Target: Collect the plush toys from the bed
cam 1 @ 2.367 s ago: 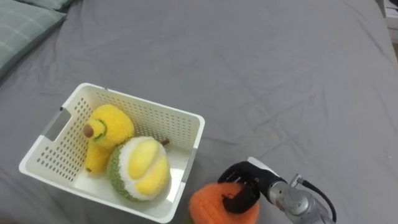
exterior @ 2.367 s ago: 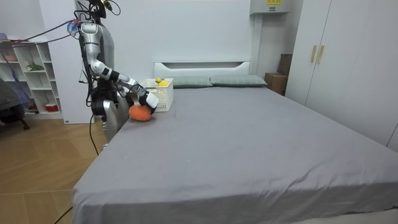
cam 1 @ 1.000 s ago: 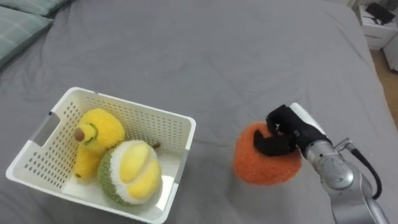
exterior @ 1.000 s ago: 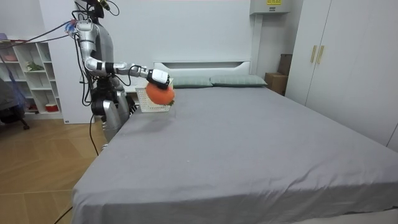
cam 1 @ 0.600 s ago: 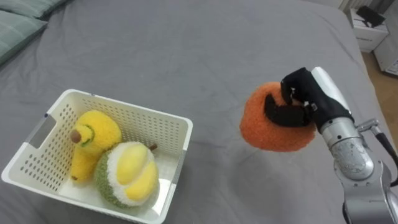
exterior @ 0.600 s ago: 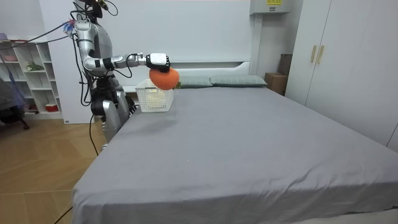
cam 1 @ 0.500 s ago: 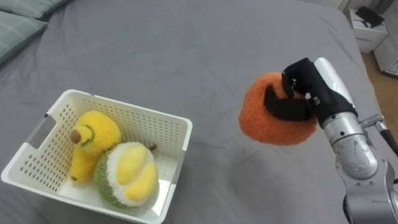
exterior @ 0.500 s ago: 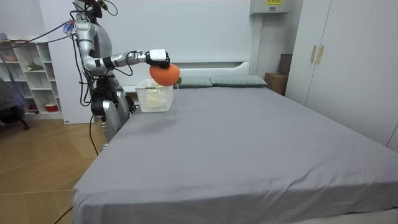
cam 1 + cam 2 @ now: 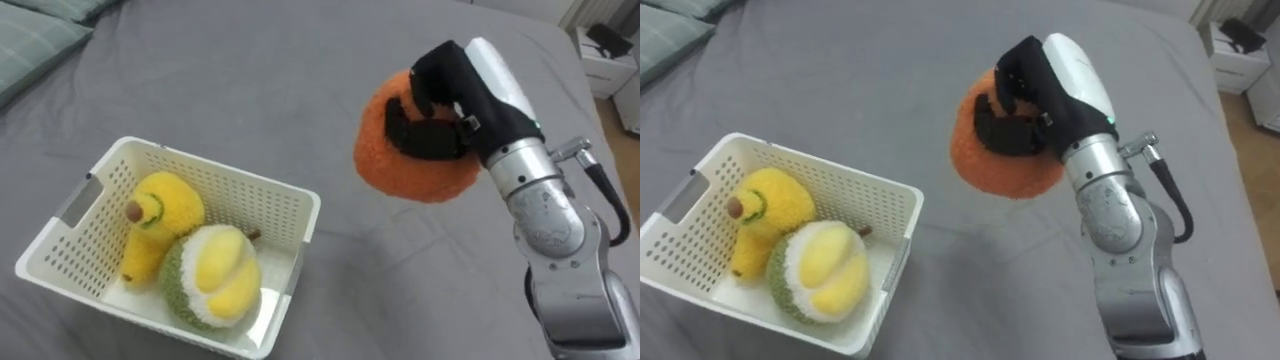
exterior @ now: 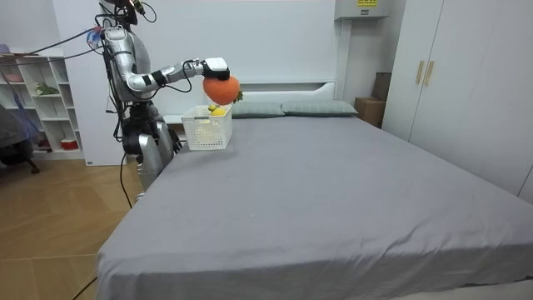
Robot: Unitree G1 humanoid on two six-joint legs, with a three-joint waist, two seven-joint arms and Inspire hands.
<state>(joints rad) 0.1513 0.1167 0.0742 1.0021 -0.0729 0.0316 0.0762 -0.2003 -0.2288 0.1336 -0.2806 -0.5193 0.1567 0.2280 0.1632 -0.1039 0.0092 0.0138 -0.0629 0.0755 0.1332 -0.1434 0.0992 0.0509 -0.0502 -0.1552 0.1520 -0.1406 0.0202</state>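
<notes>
**Robot holds an orange plush toy in the air beside a basket of toys on a bed**

Looking down from the robot's head, a wide bed [image 9: 250, 70] covered in a plain grey sheet lies below. The robot's right hand [image 9: 450, 95] reaches in from the right. Its dark fingers [image 9: 425, 135] curl round a round, fuzzy orange plush toy [image 9: 400, 175] and grip it from above. The toy hangs clear of the sheet, raised to the right of a white basket [image 9: 262, 205] and apart from it, over bare bedding rather than over the basket's opening.

The basket is rectangular with perforated walls and a cut-out handle at its left end. It sits on the sheet at the lower left. Two toys lie inside it, touching each other. One is a yellow plush toy [image 9: 165, 215] with a small brown stem, toward the back left. The other is a round green and yellow plush fruit [image 9: 215, 280], toward the front. A pale green pillow [image 9: 35, 40] shows at the upper left corner.

From across the room, the robot stands upright on the wooden floor at the side of the bed, close to the white headboard [image 10: 271, 87], on the room view's left. Its right arm stretches out over the mattress, holding the orange toy high beside the basket. A white shelf unit [image 10: 37, 100] stands behind the robot, and a tall pale wardrobe [image 10: 450, 75] lines the room view's right.
</notes>
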